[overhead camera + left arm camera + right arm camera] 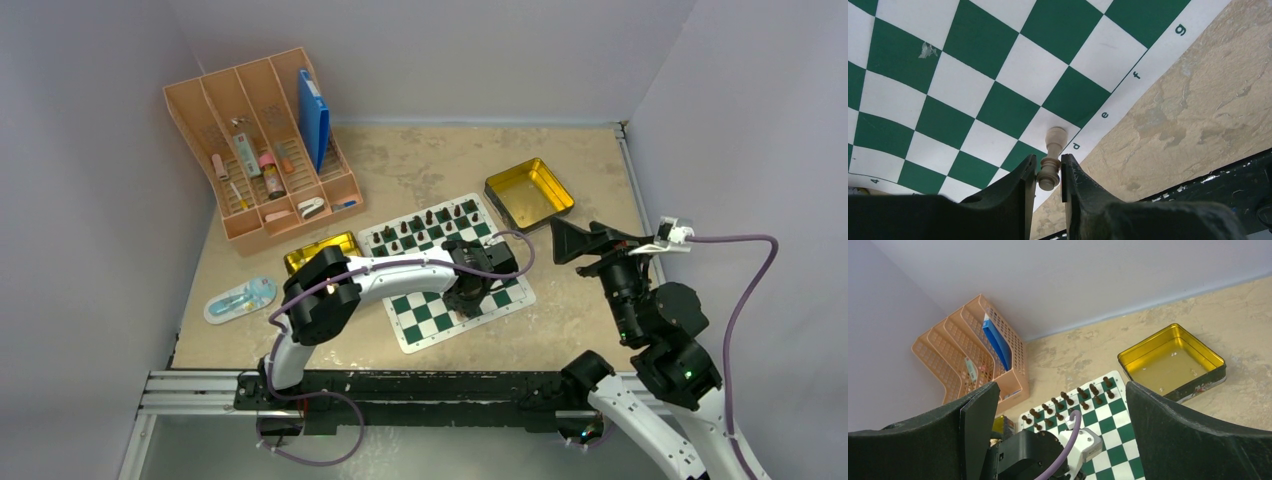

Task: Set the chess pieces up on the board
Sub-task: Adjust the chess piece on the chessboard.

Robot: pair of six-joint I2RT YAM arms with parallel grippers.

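- Inspecting the board: dark chessmen fill two rows on the side far from the left gripper. That half looks complete.
- No light pieces are visible standing on the squares on the near side. The arm hides part of that side, so a full count is not possible.
- Judgement: the task is at an early stage, with nearly the whole light set yet to be placed.
- Left jaws: closed in on a single light chess piece, touching both sides of its upper part and apparently pinching it.
- The piece's base points away from the jaws, over a white square in the edge row by the letter d. Whether it has been set down on the board cannot be told.
- Bare table lies just beyond the border, to the right of these jaws.
- Right gripper: jaws spread wide and holding nothing, raised well clear of the board.
- A gold tin sits ahead of the right jaws, with no chessmen visible in it.
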